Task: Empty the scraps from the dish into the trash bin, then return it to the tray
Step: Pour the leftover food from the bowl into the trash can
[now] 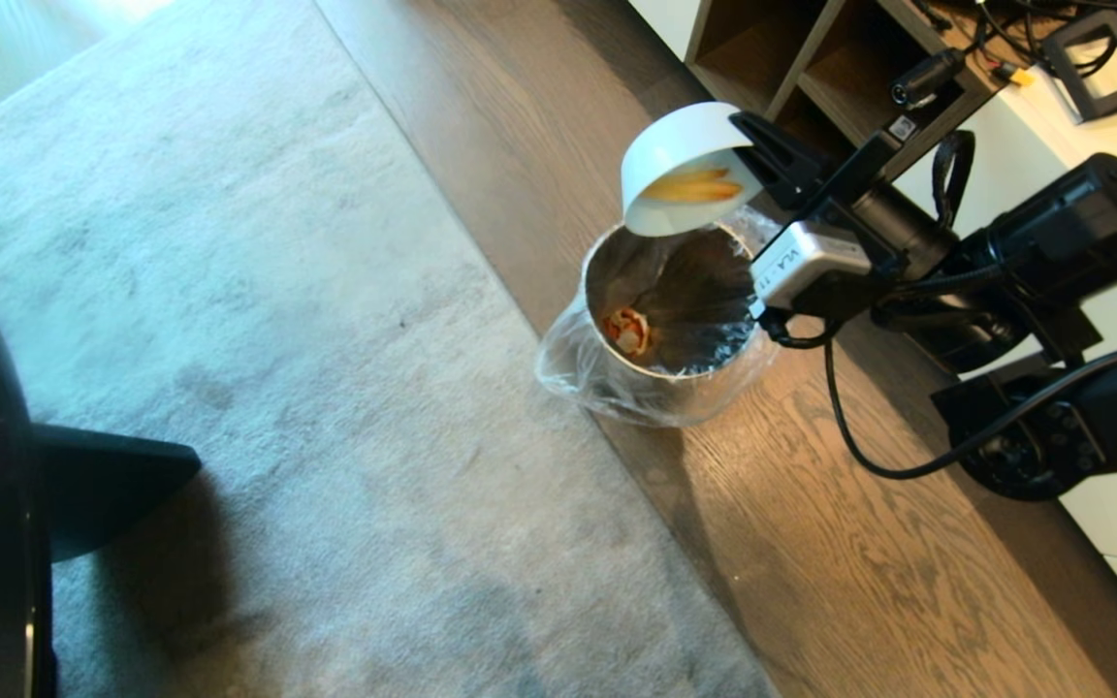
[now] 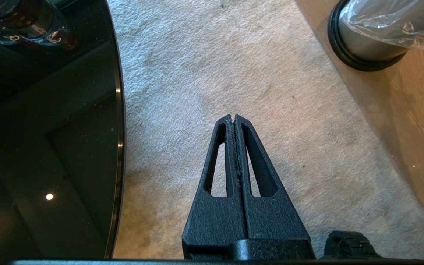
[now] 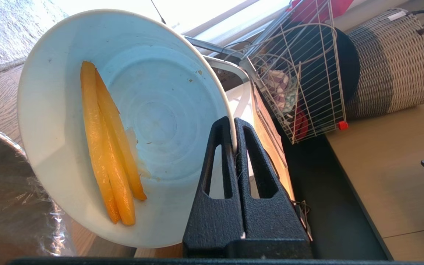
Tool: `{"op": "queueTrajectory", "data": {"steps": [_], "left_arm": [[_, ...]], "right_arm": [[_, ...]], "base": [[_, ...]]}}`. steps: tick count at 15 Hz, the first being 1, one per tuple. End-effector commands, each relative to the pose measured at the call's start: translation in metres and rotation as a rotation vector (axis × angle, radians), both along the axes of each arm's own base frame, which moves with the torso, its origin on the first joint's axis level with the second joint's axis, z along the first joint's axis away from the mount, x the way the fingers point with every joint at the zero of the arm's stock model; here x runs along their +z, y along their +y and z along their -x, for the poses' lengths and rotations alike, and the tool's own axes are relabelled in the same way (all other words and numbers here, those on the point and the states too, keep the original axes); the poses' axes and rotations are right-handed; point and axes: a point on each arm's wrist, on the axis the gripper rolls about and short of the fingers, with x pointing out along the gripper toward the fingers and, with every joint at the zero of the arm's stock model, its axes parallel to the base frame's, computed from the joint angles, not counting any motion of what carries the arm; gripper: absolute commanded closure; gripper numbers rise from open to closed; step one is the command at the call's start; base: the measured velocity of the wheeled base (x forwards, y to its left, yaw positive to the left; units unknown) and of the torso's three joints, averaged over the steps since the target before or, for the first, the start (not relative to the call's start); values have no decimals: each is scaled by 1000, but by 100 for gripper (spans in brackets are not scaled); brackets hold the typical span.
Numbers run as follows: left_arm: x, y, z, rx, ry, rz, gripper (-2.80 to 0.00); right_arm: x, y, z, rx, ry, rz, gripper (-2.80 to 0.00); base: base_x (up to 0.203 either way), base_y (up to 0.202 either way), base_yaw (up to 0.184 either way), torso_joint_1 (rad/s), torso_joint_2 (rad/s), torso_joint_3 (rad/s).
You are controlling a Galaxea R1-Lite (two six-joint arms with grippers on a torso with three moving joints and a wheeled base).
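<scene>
Holding the dish [image 1: 680, 160] by its rim, my right gripper [image 3: 233, 127] has its fingers closed tight on the white wall and tips it steeply just above the trash bin [image 1: 665, 334]. I see the scraps [image 3: 109, 147] lying inside the tilted dish. My left gripper [image 2: 233, 118] hangs over the carpet [image 2: 215, 73] with fingers pressed together, holding nothing.

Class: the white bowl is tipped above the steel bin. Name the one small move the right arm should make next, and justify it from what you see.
Probably tip the dish a little steeper. The right gripper is shut on its rim, holding it above the trash bin, yet the scraps lie against the inside wall, unspilled.
</scene>
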Motion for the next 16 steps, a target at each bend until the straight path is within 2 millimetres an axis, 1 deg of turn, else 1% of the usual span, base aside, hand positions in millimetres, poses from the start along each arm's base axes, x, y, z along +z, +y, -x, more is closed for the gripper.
{"op": "queueTrajectory", "data": {"steps": [1, 6, 9, 13, 16], "left_arm": [[0, 0, 0, 1, -1, 1, 0], [0, 0, 0, 1, -1, 1, 0], [0, 0, 0, 1, -1, 1, 0], [0, 0, 0, 1, -1, 1, 0], [0, 0, 0, 1, -1, 1, 0]], "right_arm": [[6, -2, 5, -2, -57, -17, 0], [16, -5, 12, 0, -85, -29, 0], [17, 0, 17, 31, -96, -18, 0], [26, 0, 27, 45, -124, -27, 0], [23, 2, 30, 59, -123, -12, 0]], "base": [[0, 0, 0, 0, 0, 0], [0, 0, 0, 0, 0, 0], [0, 0, 0, 0, 0, 0], [0, 0, 0, 0, 0, 0], [0, 0, 0, 0, 0, 0]]}}
